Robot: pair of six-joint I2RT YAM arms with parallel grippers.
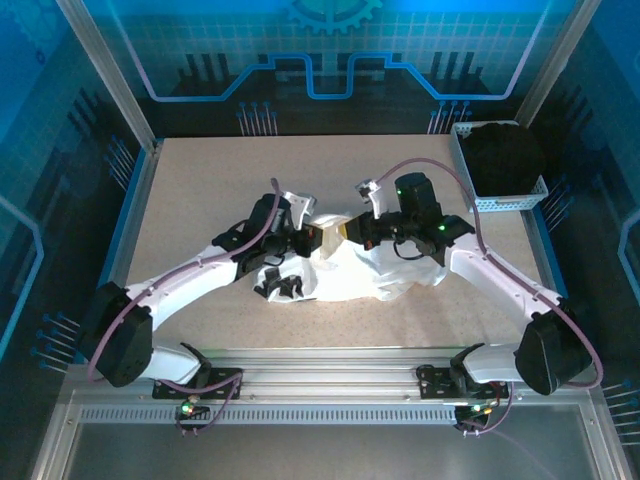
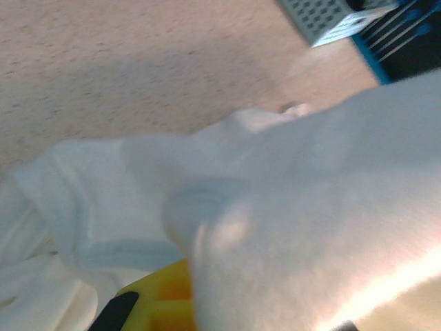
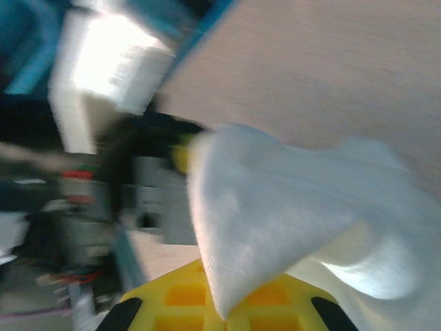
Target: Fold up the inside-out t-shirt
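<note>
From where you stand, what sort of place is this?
Probably a robot lab cell: two arms bolted to a metal rail, a table walled by blue printed panels, a white t-shirt between the arms.

One white t-shirt (image 1: 348,276), one white basket (image 1: 510,203), one black garment (image 1: 503,158)

The top view looks down from above the near edge over the whole tabletop (image 1: 200,180), while both wrist views sit close against the white t-shirt (image 1: 350,275) mid-tabletop.
</note>
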